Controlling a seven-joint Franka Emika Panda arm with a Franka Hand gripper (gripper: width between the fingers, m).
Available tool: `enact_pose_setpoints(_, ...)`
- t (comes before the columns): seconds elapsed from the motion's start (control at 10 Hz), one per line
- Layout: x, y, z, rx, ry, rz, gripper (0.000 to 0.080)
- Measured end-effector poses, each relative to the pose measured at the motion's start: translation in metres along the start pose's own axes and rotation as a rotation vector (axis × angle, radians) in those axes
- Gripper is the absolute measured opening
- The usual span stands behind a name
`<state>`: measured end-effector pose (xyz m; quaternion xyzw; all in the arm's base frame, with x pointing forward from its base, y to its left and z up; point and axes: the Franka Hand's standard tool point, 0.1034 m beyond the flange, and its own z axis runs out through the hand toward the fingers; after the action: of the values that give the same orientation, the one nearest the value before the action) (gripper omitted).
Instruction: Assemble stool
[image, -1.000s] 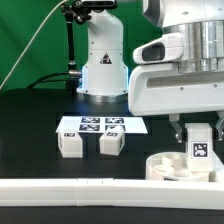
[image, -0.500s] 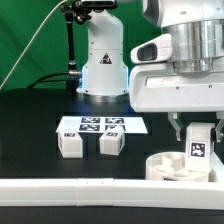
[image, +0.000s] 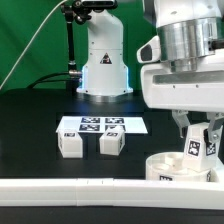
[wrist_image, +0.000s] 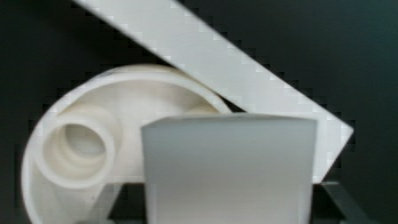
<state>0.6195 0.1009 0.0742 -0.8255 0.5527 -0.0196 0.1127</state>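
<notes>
- Step in hand, as judged: seating a stool leg (image: 196, 150) into the seat disc (image: 168, 168).
- The gripper (image: 197, 136) pinches the leg between both fingers. The leg stands in the disc at the exterior view's right and appears slightly tilted. Full seating in the disc cannot be confirmed.
- In the wrist view the leg (wrist_image: 231, 165) fills the foreground. A round socket (wrist_image: 80, 145) in the disc (wrist_image: 125, 95) lies off to one side of it.
- Recommended: keep turning the leg to screw it into the disc, then let go. Keep the grip firm so the leg turns with the gripper.
- Two loose legs (image: 70, 143) (image: 111, 142) stand side by side, just in front of the marker board (image: 103, 125), well apart from the disc.
- The table (image: 30, 120) is matt black. A long white rail (image: 90, 190) runs along its near edge, close to the disc.
- Behind stand the arm base (image: 103, 60) and a green backdrop (image: 30, 30).
</notes>
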Motion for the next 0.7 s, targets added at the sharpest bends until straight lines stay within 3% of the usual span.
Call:
enact_pose_setpoints(0.2, -0.0052, -0.0006, 0.0015, 0.021, -0.026, 0.251, 0.0339)
enact_pose_setpoints(0.7, -0.0115, -0.0003, 0.0039, 0.021, -0.055, 0.572, 0.034)
